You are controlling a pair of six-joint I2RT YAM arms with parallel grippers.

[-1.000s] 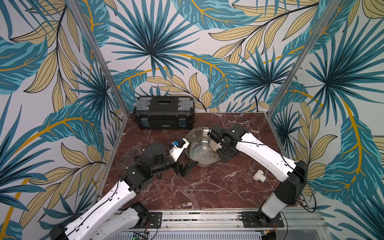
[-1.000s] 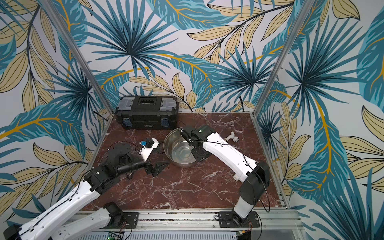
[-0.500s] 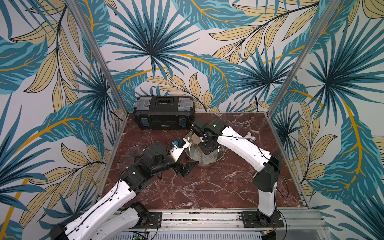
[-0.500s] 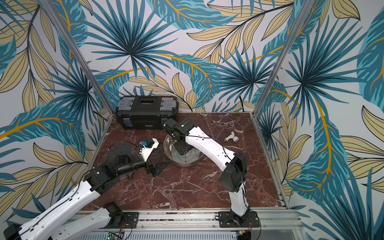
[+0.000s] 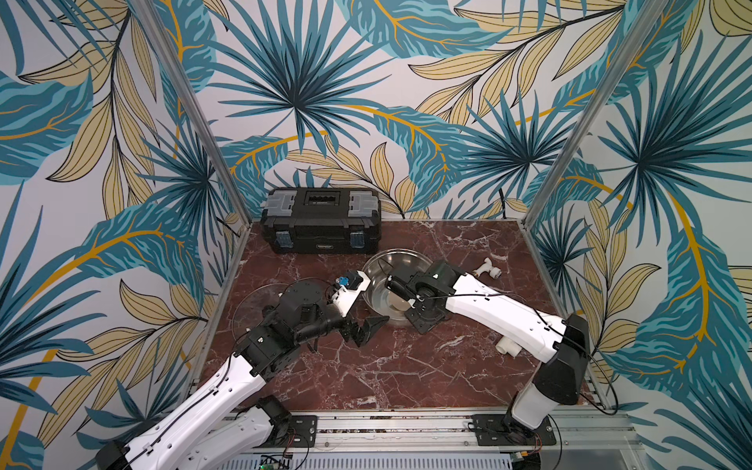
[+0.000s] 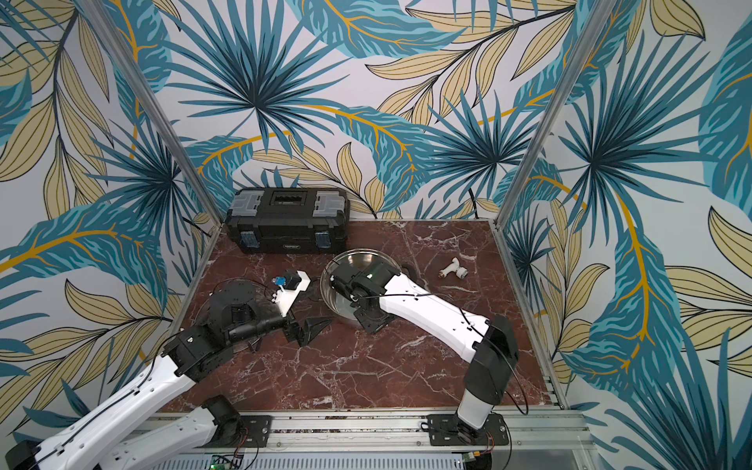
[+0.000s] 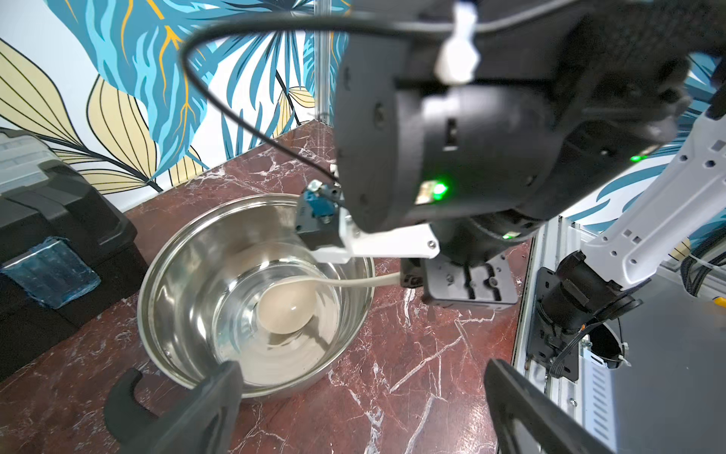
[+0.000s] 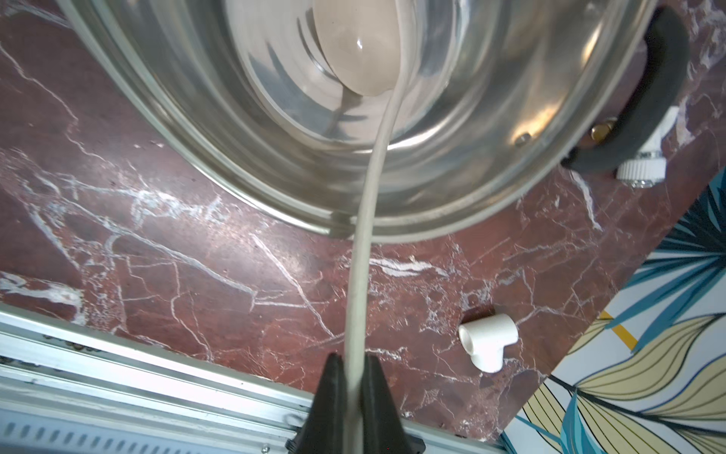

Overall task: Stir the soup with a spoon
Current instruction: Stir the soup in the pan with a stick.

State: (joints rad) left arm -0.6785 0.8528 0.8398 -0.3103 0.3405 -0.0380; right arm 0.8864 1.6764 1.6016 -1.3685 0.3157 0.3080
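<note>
At the left of the table (image 5: pixel 407 366) the clear glass lid (image 5: pixel 256 301) lies flat, partly under the left arm (image 5: pixel 219 394), so the pot is already uncovered. The left jaws stand spread as wide as they go, empty, high over the table just beside the near-left side of the pot; they touch nothing.

The stainless-steel pot (image 5: pixel 392 260) sits mid-table in front of the black toolbox (image 5: pixel 321 219). Its inside (image 7: pixel 220 298) is bare and shiny, with no liquid to be seen.

The cream ladle (image 7: pixel 286 310) is already in the pot: its round bowl sits low near the middle of the bottom, though I cannot tell whether it touches the metal. Its slim handle (image 8: pixel 361 275) slopes up over the rim towards the right arm (image 5: pixel 500 317). The right jaws are clamped tight on the far end of that handle.

Two white pipe fittings, one a tee (image 8: pixel 489 344) and the other a tap piece (image 5: pixel 490 268), lie apart at the right, clear of the work.

As I judge it, uncovering, picking up and dipping are done and the stirring itself is in hand. How many turns have been made cannot be read. Circling the bowl round the bottom is what remains, and perhaps setting the ladle down afterwards.
</note>
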